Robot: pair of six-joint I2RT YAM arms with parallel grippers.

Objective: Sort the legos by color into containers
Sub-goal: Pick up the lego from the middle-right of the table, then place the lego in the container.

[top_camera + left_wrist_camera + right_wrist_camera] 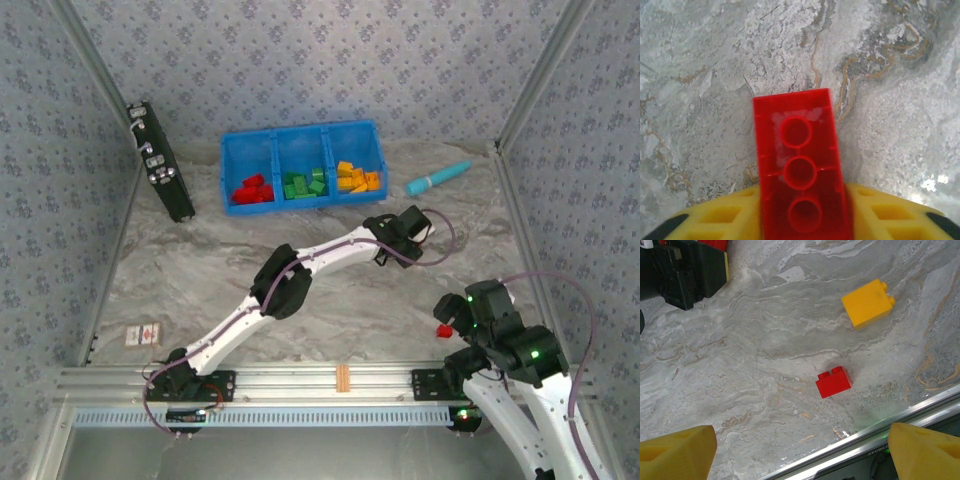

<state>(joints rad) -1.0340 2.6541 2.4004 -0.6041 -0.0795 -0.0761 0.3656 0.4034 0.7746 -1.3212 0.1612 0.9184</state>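
My left gripper [802, 212] is shut on a red lego [797, 160], held underside up between the yellow fingers [715, 220] just above the marbled table. In the top view the left gripper [403, 230] reaches out right of centre, in front of the blue containers [303, 140]. These hold red legos [252, 190] on the left, green legos [304, 184] in the middle and orange-yellow legos [358, 178] on the right. My right gripper [802, 455] is open above the near edge. Beyond it lie a small red lego [834, 381] and an orange-yellow lego [868, 303].
A teal stick [438, 179] lies right of the bin. A black panel [160, 160] leans at the far left. The metal rail [865, 440] runs along the near table edge. A small card [142, 334] lies near the left arm's base.
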